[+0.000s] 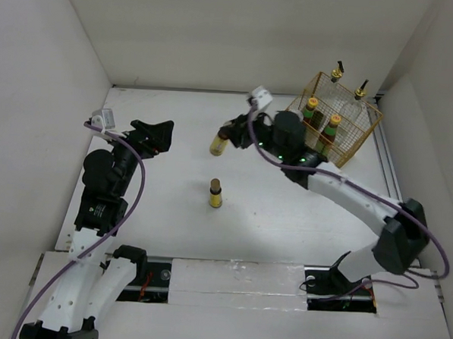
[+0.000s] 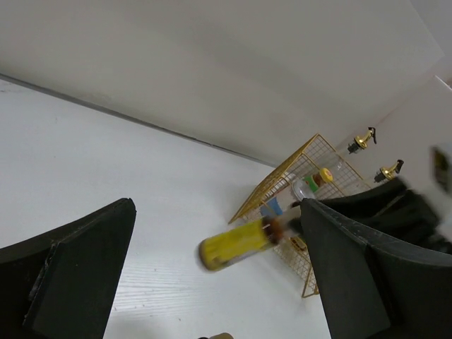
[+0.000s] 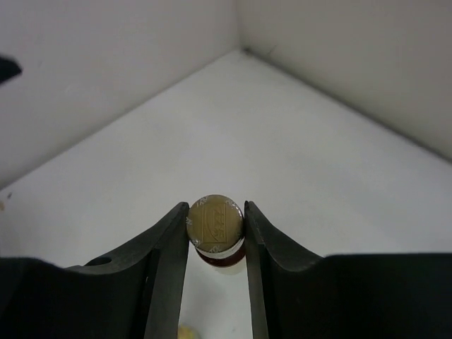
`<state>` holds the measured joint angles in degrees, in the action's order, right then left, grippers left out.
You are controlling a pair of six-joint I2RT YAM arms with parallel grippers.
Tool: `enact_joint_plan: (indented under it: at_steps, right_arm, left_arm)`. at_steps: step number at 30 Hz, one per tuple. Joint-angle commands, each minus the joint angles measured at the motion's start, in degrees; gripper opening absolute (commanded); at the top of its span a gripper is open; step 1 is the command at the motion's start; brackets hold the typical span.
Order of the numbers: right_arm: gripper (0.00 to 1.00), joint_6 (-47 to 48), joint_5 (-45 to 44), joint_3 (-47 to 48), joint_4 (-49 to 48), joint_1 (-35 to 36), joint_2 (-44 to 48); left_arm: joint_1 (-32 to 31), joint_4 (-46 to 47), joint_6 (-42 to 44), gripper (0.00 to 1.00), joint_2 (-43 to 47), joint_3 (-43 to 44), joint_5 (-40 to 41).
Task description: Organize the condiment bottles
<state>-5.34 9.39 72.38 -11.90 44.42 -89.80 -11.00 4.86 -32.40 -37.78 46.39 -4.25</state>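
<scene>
Right jaws grip a small yellow bottle [image 3: 216,224]; left jaws gape wide, empty.

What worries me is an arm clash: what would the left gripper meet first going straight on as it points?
Probably the small yellow bottle held in the right gripper: it lies ahead in the left wrist view, the gold wire basket beyond. Depth is uncertain.
</scene>
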Motion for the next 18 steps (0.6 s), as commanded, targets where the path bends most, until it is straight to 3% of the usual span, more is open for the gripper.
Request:
enact_joint_plan:
  at_steps: [1,8,18]
  right_arm:
    - [0.25,-1.6,-7.69,-4.25,-10.69,-6.6,11.64]
    - [0.25,-1.6,-17.47,-11.11,-1.83,-19.52,22.12]
    - [0.24,-2.65,-15.19,-13.14,-0.84,-31.5,22.92]
  left_arm:
    - [0.37,2.17,0.59,1.0,0.95,-0.25,-0.14]
    - [0.37,2.17,0.06,1.0,0.95,-0.25,-1.29]
    - [0.37,2.7,0.06,1.0,-0.1,-0.78,-1.81]
